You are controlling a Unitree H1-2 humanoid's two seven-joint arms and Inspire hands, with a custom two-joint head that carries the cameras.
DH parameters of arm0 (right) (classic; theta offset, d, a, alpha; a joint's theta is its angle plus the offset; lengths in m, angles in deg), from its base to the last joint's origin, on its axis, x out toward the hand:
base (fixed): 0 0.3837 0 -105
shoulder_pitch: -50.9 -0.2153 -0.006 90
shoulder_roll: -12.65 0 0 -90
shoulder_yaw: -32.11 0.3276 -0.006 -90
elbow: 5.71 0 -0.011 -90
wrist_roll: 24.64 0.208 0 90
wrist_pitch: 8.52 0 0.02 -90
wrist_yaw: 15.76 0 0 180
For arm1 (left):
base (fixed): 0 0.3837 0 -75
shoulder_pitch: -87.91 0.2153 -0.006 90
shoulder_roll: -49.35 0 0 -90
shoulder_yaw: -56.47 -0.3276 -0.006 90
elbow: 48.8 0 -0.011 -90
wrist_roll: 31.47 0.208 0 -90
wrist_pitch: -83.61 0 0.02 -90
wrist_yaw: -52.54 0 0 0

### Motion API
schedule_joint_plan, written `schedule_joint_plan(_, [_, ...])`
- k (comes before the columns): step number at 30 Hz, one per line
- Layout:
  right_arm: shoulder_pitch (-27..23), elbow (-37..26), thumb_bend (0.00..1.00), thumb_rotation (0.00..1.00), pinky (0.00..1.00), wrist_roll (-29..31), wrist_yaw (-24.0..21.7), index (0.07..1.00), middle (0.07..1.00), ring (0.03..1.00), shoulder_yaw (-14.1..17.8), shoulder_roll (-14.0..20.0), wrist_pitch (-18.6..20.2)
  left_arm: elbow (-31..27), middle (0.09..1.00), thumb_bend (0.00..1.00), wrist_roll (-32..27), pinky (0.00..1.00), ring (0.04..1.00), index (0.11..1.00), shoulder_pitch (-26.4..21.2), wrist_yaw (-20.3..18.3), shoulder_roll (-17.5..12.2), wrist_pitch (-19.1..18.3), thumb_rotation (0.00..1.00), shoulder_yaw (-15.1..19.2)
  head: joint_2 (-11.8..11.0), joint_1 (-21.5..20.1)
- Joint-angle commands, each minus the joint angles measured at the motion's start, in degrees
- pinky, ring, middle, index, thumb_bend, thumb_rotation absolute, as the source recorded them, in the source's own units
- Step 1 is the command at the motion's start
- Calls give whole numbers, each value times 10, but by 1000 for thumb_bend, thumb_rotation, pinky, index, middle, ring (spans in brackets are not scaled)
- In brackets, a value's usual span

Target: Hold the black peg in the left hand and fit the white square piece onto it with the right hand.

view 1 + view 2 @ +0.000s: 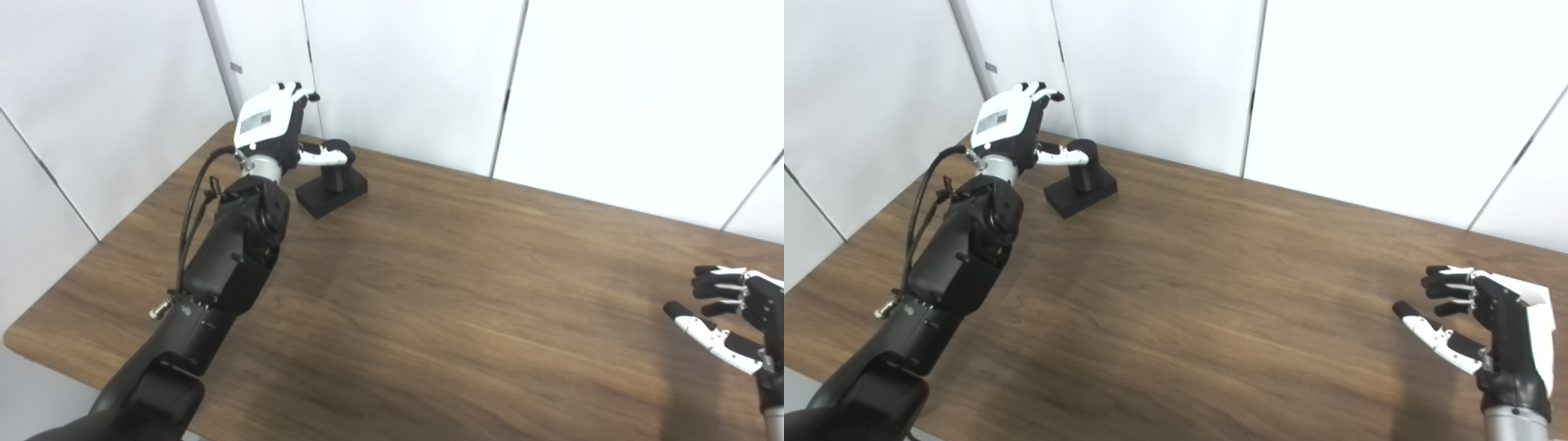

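The black peg [1082, 166] stands on its base at the counter's [1213, 294] far left corner. The left hand [1013, 131], fingers spread, has its thumb at the peg's top. Well right of the peg, the right hand [1488, 324] hangs loosely open and empty; the right eye view shows it whole, the left eye view crops it.

We see bright, even, diffuse lighting; the white wall panels [612, 92] are nearly overexposed and show little texture. Soft, faint shadows fall on the wooden table [459, 294] beneath both arms. A mild sheen lies on the tabletop. Both views are slightly soft, with no marked motion blur.
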Motion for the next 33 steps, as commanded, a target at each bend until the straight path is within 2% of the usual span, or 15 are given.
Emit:
schedule_joint_plan(1, [-13,-23,499,111,461,-2,4,492,659,570,2,1,-8,-3,989,1000,32,952,1000,856,-36,-17,-10,-2,485,18,1,0])
schedule_joint_plan(8, [-14,-21,499,110,463,-3,5,492,663,572,3,2,-11,16,1000,1000,46,990,1000,850,-36,-51,-4,-2,509,32,3,1])
schedule_joint_plan(14, [-17,-13,499,110,445,-4,7,492,653,555,2,5,-24,29,1000,1000,53,999,1000,847,-37,-65,-1,-2,540,39,4,1])
schedule_joint_plan(22, [-16,-20,499,111,451,-2,6,492,666,565,2,2,-14,51,1000,1000,70,1000,1000,853,-37,-90,4,-2,560,47,7,0])
schedule_joint_plan(33, [-16,-18,500,111,445,4,6,492,662,552,2,2,-24,90,1000,1000,72,1000,1000,850,-40,-112,8,-2,544,32,12,-2])
